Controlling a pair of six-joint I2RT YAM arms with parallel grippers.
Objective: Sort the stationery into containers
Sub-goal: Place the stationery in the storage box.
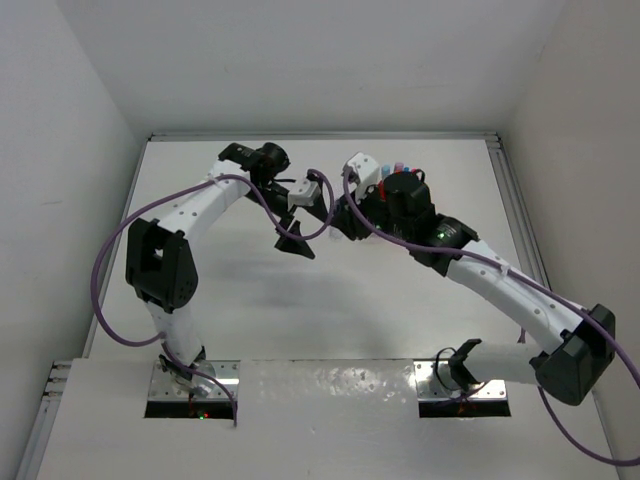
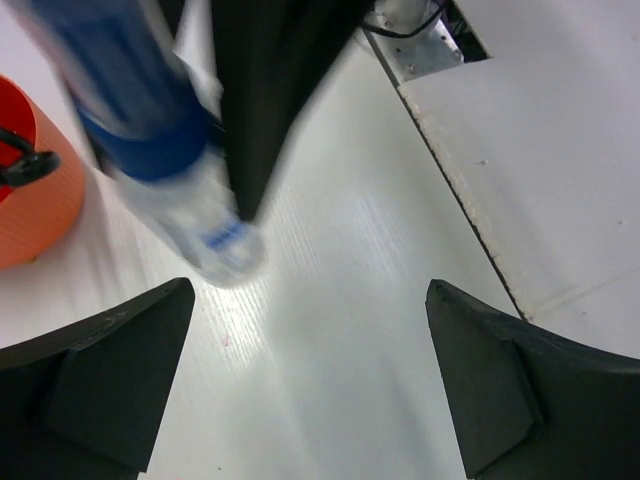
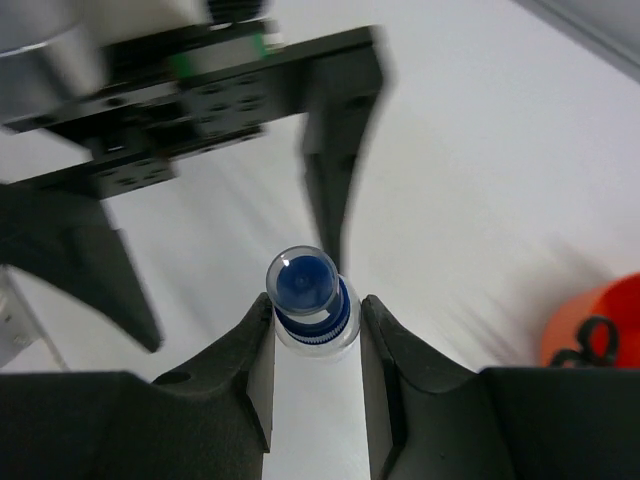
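Note:
The small blue-capped bottle (image 3: 303, 286) sits between the two pads of my right gripper (image 3: 315, 312), which is shut on it just below the cap. In the left wrist view the same bottle (image 2: 160, 120) shows blurred, above and left of my left gripper (image 2: 310, 290). That gripper is open with only bare table between its fingers. In the top view both grippers meet over the table's middle, left gripper (image 1: 296, 240) beside right gripper (image 1: 345, 222). The orange tub (image 3: 600, 315) stands to the right of the bottle and is partly cut off; the tub (image 2: 40, 190) also shows at the left edge.
Black scissors handles (image 3: 585, 345) stick out of the tub. Pink and blue marker caps (image 1: 398, 166) show behind the right wrist. A raised white ledge (image 2: 540, 150) borders the table at the front. The left gripper's black fingers (image 3: 335, 160) hang just beyond the bottle.

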